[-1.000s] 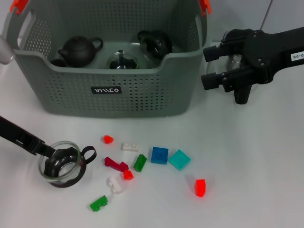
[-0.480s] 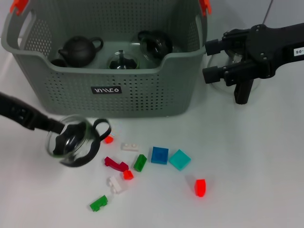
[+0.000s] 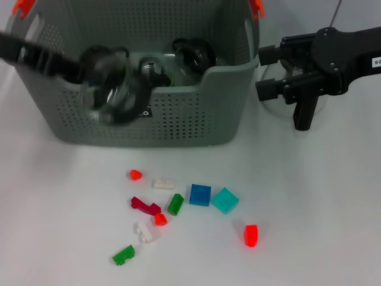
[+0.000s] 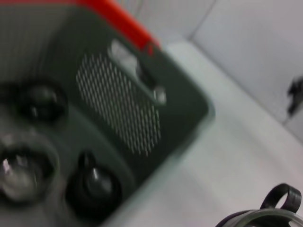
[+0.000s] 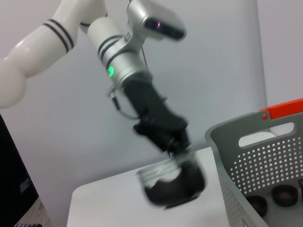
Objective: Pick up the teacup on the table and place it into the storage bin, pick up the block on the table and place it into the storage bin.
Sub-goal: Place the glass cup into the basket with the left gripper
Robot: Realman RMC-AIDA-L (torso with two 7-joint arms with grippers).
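A: What is the work surface like?
B: A plain white table (image 3: 333, 226) with pale walls behind. Small blocks (image 3: 200, 195) lie scattered on it in front of the storage bin (image 3: 178, 119).

A: What is in the bin?
B: Dark teapots and a glass pot (image 3: 193, 53) sit on its floor.

A: Where is the teacup?
B: The glass teacup (image 3: 113, 89) hangs in the air at the bin's front wall near the rim, clamped by the left gripper (image 3: 80, 68), which grips its rim.

A: And the other arm?
B: The right gripper (image 3: 271, 71) hovers beside the bin's right wall, fingers apart, holding nothing.
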